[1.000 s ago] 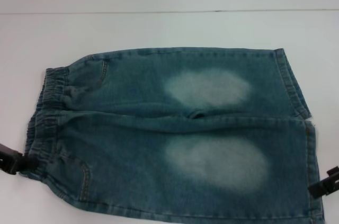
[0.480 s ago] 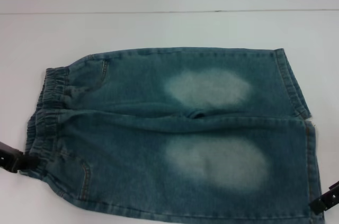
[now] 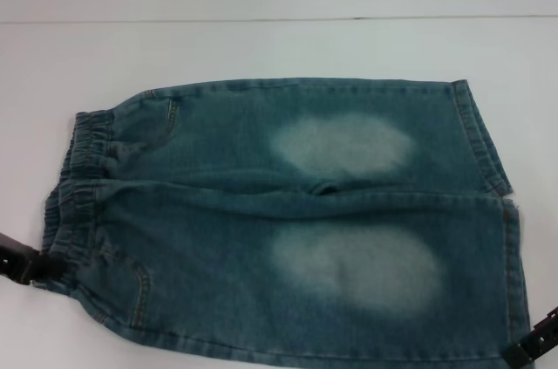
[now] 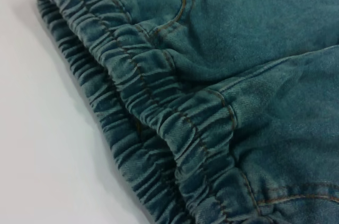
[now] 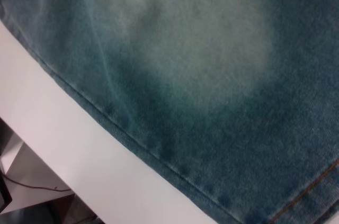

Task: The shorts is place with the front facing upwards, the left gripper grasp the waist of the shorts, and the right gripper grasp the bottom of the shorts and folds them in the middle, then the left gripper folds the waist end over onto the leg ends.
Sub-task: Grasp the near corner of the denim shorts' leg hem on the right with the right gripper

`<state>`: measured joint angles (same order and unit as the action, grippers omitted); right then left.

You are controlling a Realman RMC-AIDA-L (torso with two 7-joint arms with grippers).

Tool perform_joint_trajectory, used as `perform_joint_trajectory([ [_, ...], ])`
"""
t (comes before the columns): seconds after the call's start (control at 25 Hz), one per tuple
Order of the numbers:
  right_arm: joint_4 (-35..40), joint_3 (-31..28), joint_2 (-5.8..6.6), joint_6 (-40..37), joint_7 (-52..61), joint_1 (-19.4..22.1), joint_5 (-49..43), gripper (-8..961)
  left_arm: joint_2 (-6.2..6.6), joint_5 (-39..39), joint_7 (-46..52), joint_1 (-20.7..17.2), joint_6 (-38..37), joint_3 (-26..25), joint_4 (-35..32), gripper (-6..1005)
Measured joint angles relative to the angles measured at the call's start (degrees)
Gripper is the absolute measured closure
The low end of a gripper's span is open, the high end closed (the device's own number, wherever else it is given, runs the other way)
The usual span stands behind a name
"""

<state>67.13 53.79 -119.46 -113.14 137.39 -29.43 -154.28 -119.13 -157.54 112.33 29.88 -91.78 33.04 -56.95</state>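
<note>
Faded blue denim shorts point(image 3: 288, 212) lie flat on the white table point(image 3: 279, 46), front up. The elastic waist point(image 3: 74, 186) is on the left and the leg hems point(image 3: 493, 212) on the right. My left gripper point(image 3: 30, 266) sits at the near corner of the waist, touching the fabric edge. In the left wrist view the gathered waistband point(image 4: 159, 113) fills the frame at close range. My right gripper point(image 3: 532, 347) shows only as a dark tip at the near right corner, by the near leg's hem. The right wrist view looks onto that leg's pale patch point(image 5: 201, 38) and side seam point(image 5: 122, 128).
The white table stretches well beyond the shorts toward the back. Its near edge point(image 5: 63, 181) runs close along the shorts' near side, with a gap and floor below it.
My right gripper has slid toward the near edge of the table, dropping lower in the head view. The left gripper and the shorts have barely shifted.
</note>
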Motion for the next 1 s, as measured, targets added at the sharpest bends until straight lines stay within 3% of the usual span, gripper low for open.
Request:
perform_joint_trajectory([
  [1.0,-5.58,-0.46,0.09,2.95,-0.66,-1.68,-0.54,50,-0.02,-0.3,0.0,0.04,0.1,0.96,0.54,941],
])
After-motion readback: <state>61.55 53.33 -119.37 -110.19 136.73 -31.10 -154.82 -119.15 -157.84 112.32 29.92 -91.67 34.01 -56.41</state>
